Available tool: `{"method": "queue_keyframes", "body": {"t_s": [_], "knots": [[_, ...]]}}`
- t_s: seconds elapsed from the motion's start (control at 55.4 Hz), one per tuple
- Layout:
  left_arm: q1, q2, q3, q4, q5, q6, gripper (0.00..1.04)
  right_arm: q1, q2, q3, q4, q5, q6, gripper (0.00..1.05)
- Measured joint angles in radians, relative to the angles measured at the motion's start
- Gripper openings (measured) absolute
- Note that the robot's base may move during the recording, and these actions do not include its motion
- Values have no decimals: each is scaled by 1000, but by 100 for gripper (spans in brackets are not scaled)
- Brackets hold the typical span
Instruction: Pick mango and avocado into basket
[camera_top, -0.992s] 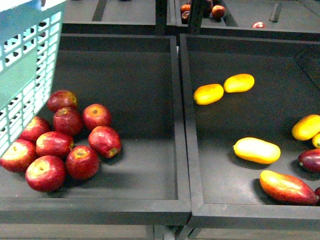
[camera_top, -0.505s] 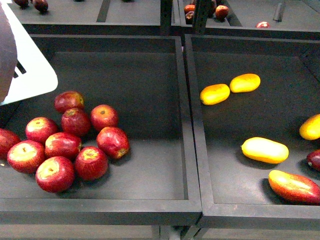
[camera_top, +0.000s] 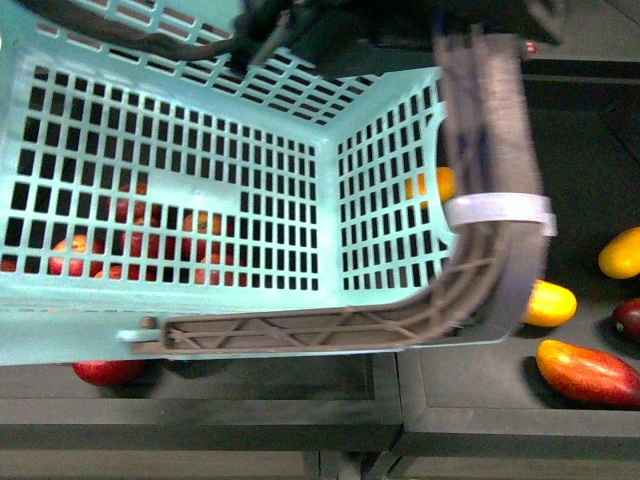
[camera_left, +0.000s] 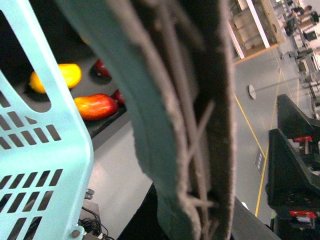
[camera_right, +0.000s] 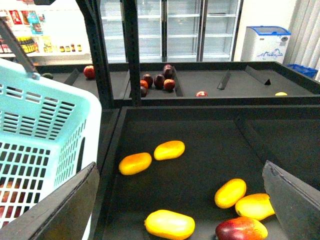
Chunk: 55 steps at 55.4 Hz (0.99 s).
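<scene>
Basket (camera_top: 325, 200) of slotted teal plastic hangs tilted; right gripper (camera_right: 180, 165) gapes, left gripper (camera_top: 400, 30) unclear.

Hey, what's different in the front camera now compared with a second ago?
The basket has swung in from the left edge and now fills most of the front view, tilted, in front of the red apples, its handle toward the right. The yellow mango, the red-and-yellow mango and the apples lie where they were.

Slotted teal plastic basket (camera_top: 180, 300), matt grey-brown handle (camera_top: 490, 130), smooth glossy mango (camera_top: 550, 303), matt black tray (camera_top: 200, 422)
</scene>
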<state>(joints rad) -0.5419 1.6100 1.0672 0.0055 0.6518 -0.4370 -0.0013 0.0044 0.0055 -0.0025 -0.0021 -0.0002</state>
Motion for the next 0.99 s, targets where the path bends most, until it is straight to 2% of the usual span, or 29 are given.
{"method": "queue_keyframes", "body": {"t_s": [0.18, 0.289, 0.415, 0.757, 0.776, 0.812, 0.83, 0.866, 0.938, 0.992], "knots": [[-59, 16, 55, 39, 3, -5, 10, 0, 0, 0, 0, 0, 0, 97], [-76, 18, 65, 13, -47, 0, 10, 0, 0, 0, 0, 0, 0, 97], [-77, 28, 66, -7, -93, -5, 9, 0, 0, 0, 0, 0, 0, 97], [-70, 32, 66, -7, -110, -5, 9, 0, 0, 0, 0, 0, 0, 97], [-70, 32, 66, -7, -110, -5, 9, 1, 0, 0, 1, 7, 1, 97], [-70, 32, 66, -7, -109, -4, 9, 13, 36, 0, 54, 117, 73, 97], [-70, 32, 66, -7, -109, -3, 9, -2, 85, 5, 111, 163, 142, 97], [-70, 32, 66, -7, -107, -4, 9, -41, 147, 14, 167, 182, 222, 97], [-70, 32, 66, -7, -103, -4, 9, -166, 333, 61, 311, 128, 352, 97], [-71, 32, 66, -7, -103, -4, 9, -234, 455, 103, 391, 92, 384, 97]]}}
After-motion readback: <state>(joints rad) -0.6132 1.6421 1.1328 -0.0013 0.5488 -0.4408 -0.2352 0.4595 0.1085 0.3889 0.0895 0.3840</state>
